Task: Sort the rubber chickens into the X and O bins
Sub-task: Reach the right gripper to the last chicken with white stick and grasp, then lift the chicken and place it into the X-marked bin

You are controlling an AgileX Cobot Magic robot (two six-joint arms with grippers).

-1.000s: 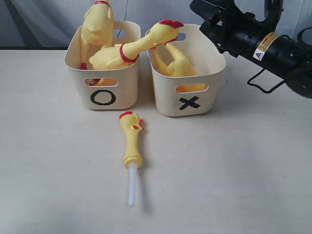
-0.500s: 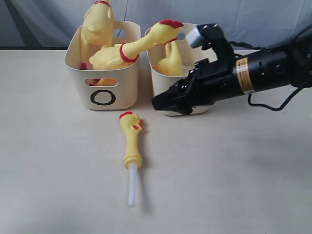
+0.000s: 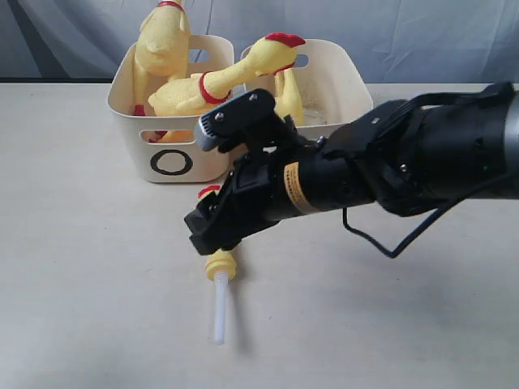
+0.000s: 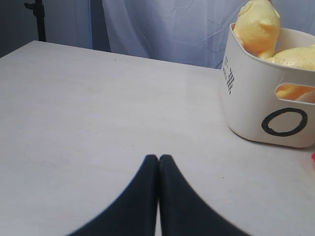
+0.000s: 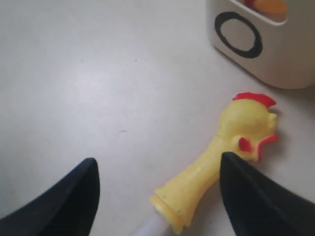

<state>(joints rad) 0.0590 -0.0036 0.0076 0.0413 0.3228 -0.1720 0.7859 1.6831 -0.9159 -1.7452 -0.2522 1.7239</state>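
Note:
A small chicken head toy (image 5: 231, 132) with a yellow neck and red comb lies on the table in front of the bins, mounted on a white stick (image 3: 218, 312). My right gripper (image 5: 157, 164) is open and hovers low over it, one finger on each side of the neck (image 3: 219, 267), not touching. The O bin (image 3: 174, 138) holds two rubber chickens (image 3: 162, 49). A third chicken (image 3: 239, 71) lies across its rim toward the X bin (image 3: 345, 77), whose mark my right arm hides. My left gripper (image 4: 158, 158) is shut and empty, left of the O bin (image 4: 246, 113).
The bulky black right arm (image 3: 405, 162) stretches from the right edge across the front of the X bin. A pale curtain hangs behind the table. Bare tabletop lies to the left of the O bin and in front of the stick.
The right arm has swung from behind the X bin forward, down and left, ending over the chicken head on the table. The X bin and the chicken in it have shifted a little; the O bin and the other chickens have not moved.

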